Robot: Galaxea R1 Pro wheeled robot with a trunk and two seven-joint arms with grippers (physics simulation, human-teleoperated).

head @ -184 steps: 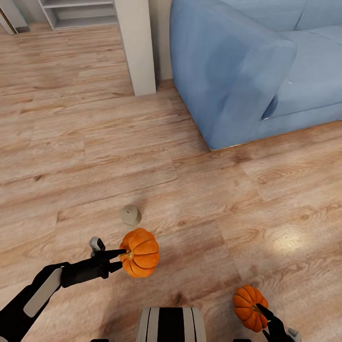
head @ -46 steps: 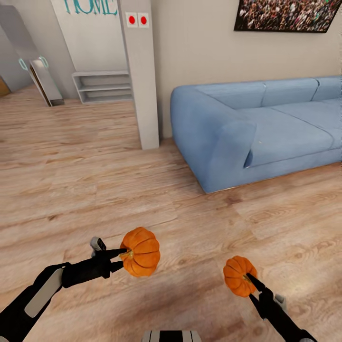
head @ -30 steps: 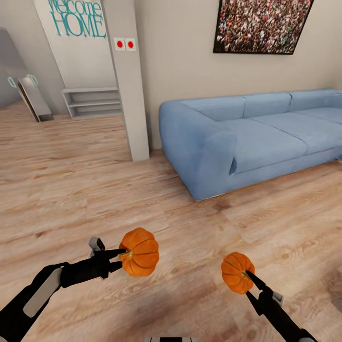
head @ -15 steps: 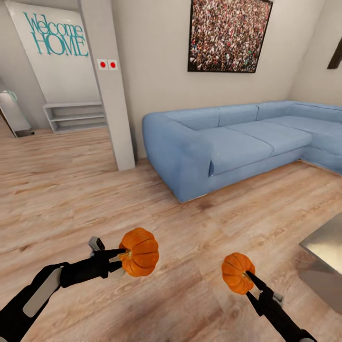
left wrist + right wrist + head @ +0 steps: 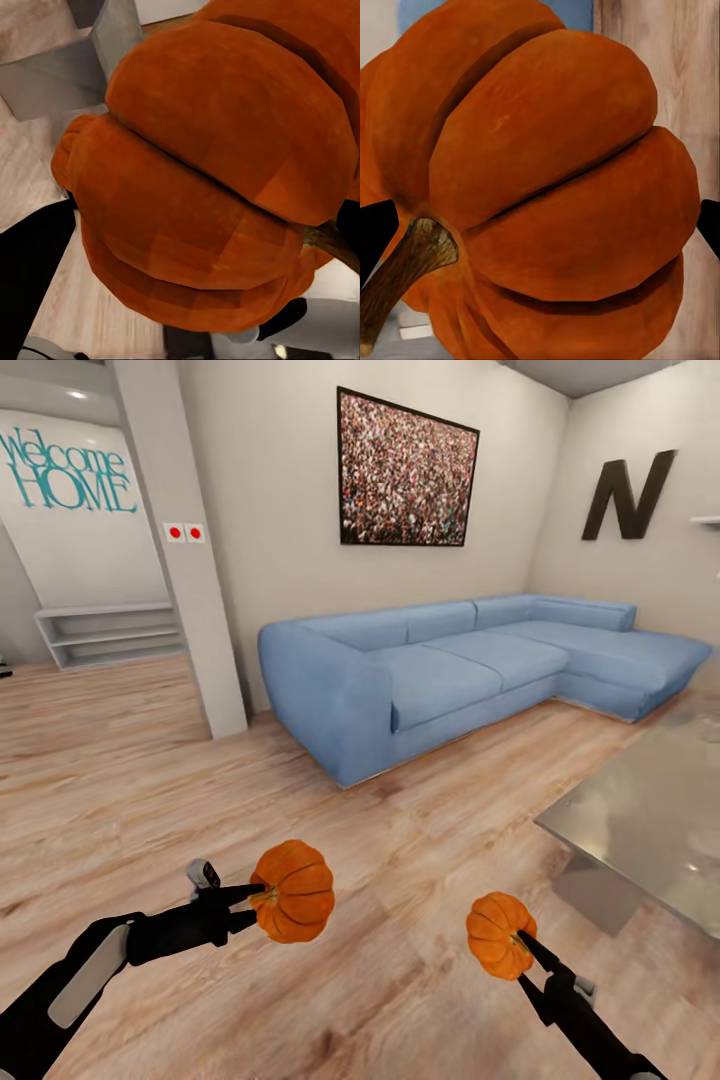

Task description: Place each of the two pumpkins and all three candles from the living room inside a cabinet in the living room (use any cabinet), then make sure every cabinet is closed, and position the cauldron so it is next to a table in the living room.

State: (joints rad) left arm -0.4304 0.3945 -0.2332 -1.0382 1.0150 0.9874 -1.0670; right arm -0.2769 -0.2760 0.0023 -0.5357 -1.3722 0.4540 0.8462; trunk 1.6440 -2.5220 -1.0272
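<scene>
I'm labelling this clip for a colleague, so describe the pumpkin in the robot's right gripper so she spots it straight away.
Start at the long blue sofa, then drop to the wooden floor in front of it. Two orange pumpkins are held above it; yours is the right pumpkin, nearer the glass table, pinched by the right gripper, and looking smaller than the left pumpkin.

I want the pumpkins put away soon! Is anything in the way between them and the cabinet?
Can't tell: no cabinet shows. Both pumpkins are already held, one in each gripper. Ahead lie open floor, a blue sofa and a glass table on the right.

Sofa (image 5: 450, 670) behind table (image 5: 640, 830), right.
</scene>
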